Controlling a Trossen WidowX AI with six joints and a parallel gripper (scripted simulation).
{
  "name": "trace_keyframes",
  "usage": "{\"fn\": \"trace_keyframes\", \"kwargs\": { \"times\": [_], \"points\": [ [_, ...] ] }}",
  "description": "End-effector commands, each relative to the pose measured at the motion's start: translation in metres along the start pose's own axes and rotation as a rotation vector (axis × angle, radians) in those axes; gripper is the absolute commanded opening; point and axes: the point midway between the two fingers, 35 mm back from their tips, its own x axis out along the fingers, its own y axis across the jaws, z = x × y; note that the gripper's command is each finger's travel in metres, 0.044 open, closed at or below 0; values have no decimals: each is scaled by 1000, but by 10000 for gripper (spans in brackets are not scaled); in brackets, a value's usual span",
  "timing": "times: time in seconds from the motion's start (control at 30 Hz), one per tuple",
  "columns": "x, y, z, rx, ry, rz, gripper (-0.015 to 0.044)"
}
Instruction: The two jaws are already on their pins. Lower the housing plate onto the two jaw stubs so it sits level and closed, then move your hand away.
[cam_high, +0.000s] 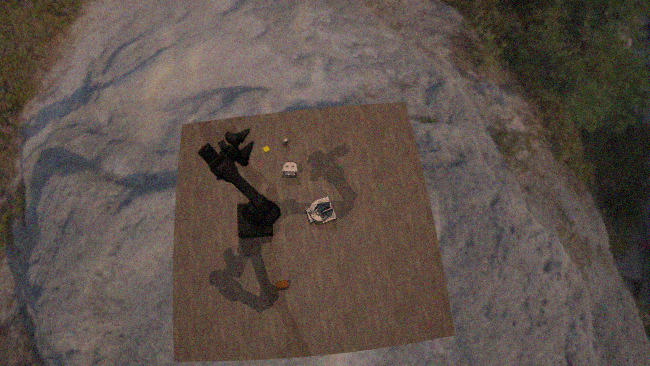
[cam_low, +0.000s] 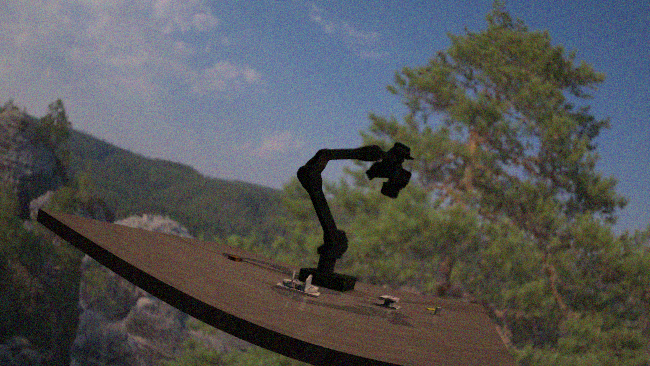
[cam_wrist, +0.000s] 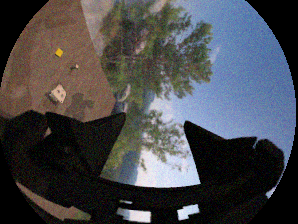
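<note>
The end effector (cam_high: 250, 136) (cam_low: 377, 184) (cam_wrist: 156, 119) hangs high above the table (cam_high: 390, 275) (cam_low: 175, 280) (cam_wrist: 95, 55), its dark fingers spread wide with nothing between them; in the wrist view, trees and sky show through the gap. The housing plate (cam_high: 290, 166) (cam_low: 389, 299) (cam_wrist: 58, 93), small and pale with two dark openings, is well below the end effector and off to one side of it, left of both fingertips in the wrist view. It is apart from the jaw assembly (cam_high: 321, 210) (cam_low: 298, 286), which is down on the table, farther from the end effector than the plate is. That assembly has a pale base with darker parts on it and pale pieces standing up; the fit of its jaws on their pins is too small to tell. A yellow piece (cam_high: 266, 148) (cam_low: 433, 310) (cam_wrist: 59, 52) and a tiny pale part (cam_high: 286, 142) (cam_wrist: 74, 66) also lie below the end effector, near each other. An orange piece (cam_high: 283, 284) (cam_low: 234, 258) is well away from the end effector, past the arm's base (cam_high: 245, 229) (cam_low: 345, 285)
</note>
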Motion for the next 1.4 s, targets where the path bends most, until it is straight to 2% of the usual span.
{"fn": "trace_keyframes", "kwargs": {
  "times": [0.0,0.03,0.67,1.37],
  "points": [
    [0,0,0,0,0,0,426],
    [0,0,0,0,0,2,440],
    [36,46,34,52,17,251,440],
    [89,117,44,107,152,579,440]
  ]
}}
